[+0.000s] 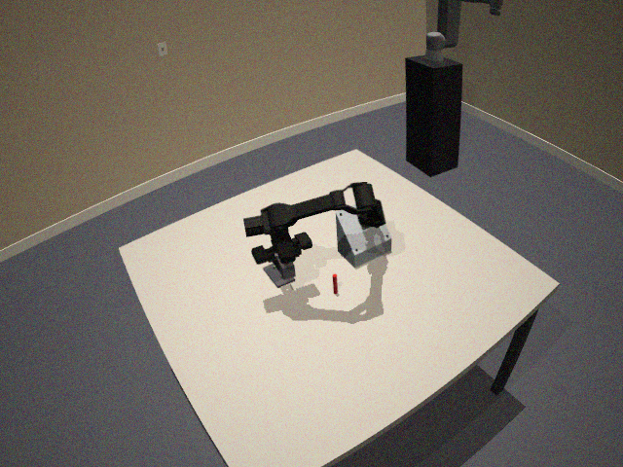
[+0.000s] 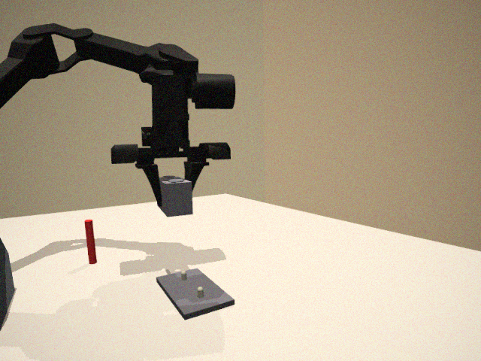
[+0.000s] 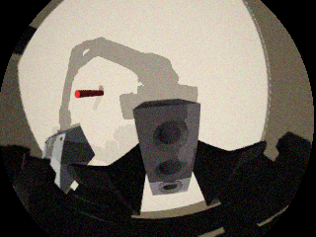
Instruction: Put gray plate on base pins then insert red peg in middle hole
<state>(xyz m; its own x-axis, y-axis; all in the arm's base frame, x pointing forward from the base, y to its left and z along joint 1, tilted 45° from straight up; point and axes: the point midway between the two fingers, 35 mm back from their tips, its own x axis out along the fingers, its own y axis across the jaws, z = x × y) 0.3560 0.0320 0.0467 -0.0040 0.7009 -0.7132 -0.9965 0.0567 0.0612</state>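
The gray plate is a thick block; three round holes show in the wrist view. My gripper is shut on it and holds it in the air, well above the table. The gray base lies flat on the table lower down, with two short pale pins standing bare on it. In the top view the gripper partly covers the base; in the wrist view the base is hidden. The red peg stands upright on the table, away from the gripper.
The arm's wedge-shaped mount stands on the white table beyond the peg in the top view. The arm's shadow lies around the peg. A black pedestal stands on the floor beyond the table.
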